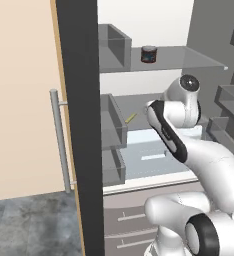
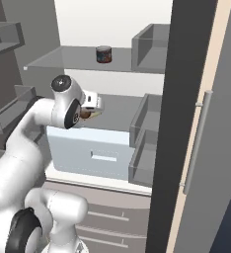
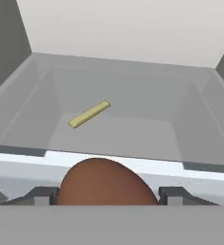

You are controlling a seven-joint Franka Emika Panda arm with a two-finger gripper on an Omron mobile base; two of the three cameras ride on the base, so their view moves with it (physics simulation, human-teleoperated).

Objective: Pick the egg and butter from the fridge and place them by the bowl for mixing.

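Item: egg (image 3: 104,182), brown, clamped between the gripper (image 3: 104,195) fingers, bottom centre of hand view, inside the fridge (image 1: 79,125). Butter (image 3: 89,114) lies on the shelf, centre-left. Step: egg pickup. Next, likely: withdraw toward the bowl.

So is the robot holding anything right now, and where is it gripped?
Yes, the brown oval egg sits between the two dark fingers, gripped at its sides.

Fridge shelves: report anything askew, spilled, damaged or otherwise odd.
Nothing spilled or damaged. The butter lies loose and diagonal on the middle shelf, not squared to its edges. A dark jar stands upright on the upper shelf. A brown egg sits between the gripper fingers.
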